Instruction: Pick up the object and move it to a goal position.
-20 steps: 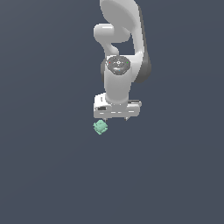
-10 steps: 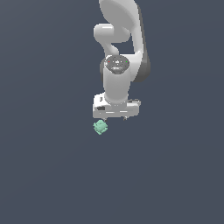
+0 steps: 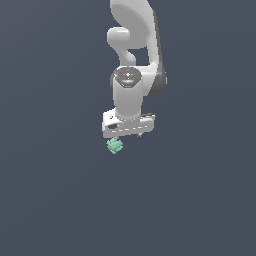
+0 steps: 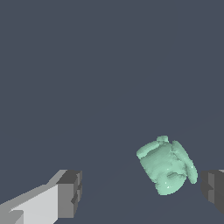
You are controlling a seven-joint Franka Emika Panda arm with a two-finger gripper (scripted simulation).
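Note:
The object [image 3: 114, 145] is a tiny mint-green lumpy block lying on the dark grey floor, just below my white gripper [image 3: 128, 135] and toward the exterior view's left of it. In the wrist view the block [image 4: 167, 166] lies between my two fingers, much closer to one dark pad [image 4: 213, 192] than to the other [image 4: 70, 194]. My gripper [image 4: 142, 193] is open and holds nothing. The pads do not touch the block.
The white arm [image 3: 132, 55] rises above the gripper at the upper middle of the exterior view. Plain dark grey floor [image 3: 60, 200] lies all around. No goal marker shows.
My gripper has shifted slightly down and toward the exterior view's left, nearer the block. The block has not moved.

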